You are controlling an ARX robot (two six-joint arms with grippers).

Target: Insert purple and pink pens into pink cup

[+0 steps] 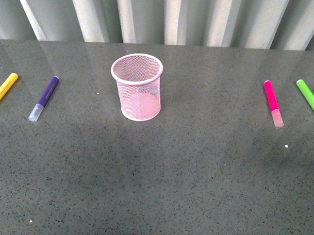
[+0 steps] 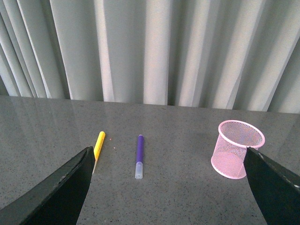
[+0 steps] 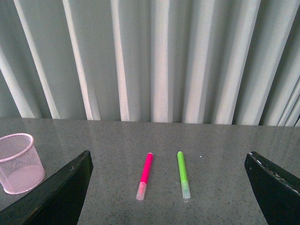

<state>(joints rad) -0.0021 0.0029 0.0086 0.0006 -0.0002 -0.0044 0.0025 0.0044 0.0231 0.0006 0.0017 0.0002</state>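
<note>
The pink cup (image 1: 138, 87) stands upright and empty at the middle back of the grey table; it also shows as the pink cup (image 2: 236, 148) and the pink cup (image 3: 18, 162). The purple pen (image 1: 44, 97) lies flat far to its left, pale cap toward me, seen too as the purple pen (image 2: 139, 156). The pink pen (image 1: 273, 102) lies flat far to the right, also the pink pen (image 3: 145, 176). My left gripper (image 2: 168, 187) is open, raised well short of the purple pen. My right gripper (image 3: 168, 187) is open, short of the pink pen. Neither arm shows in the front view.
A yellow marker (image 1: 4, 90) lies left of the purple pen. A lime-green marker (image 1: 309, 99) lies right of the pink pen at the frame edge. A pleated grey curtain (image 1: 169, 16) closes off the back of the table (image 1: 159, 184).
</note>
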